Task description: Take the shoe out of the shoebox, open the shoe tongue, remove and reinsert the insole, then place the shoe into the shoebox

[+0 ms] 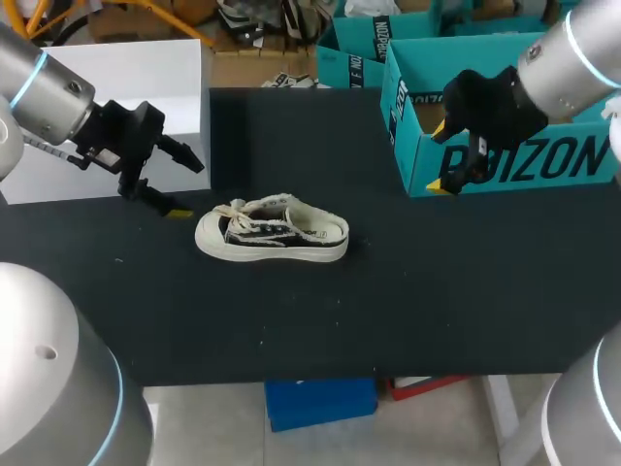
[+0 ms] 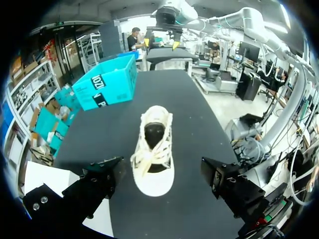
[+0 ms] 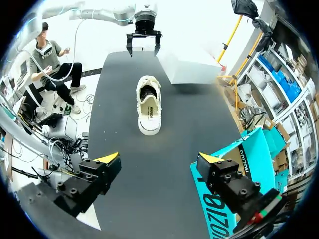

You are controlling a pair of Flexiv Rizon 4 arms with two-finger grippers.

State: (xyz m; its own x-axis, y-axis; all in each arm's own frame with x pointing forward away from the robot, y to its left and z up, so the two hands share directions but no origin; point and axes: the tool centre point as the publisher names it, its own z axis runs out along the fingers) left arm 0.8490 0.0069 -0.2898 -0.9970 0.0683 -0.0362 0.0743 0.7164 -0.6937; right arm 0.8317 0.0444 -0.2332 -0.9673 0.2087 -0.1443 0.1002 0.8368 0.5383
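The shoe (image 1: 272, 231) stands on its sole on the table (image 1: 437, 291), outside the shoebox (image 1: 543, 160). Our left gripper (image 1: 189, 187) and right gripper (image 1: 444, 155) are spread and empty. Risk: if we grip only the laces, the unsecured shoe may slide or tip.

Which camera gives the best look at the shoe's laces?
The left wrist view: the shoe is close and seen lengthwise from above, so its laces and dark opening are plain. The head view shows the shoe side-on and smaller on the table. The right wrist view shows it lengthwise too, but farther off, with the laces hard to make out.
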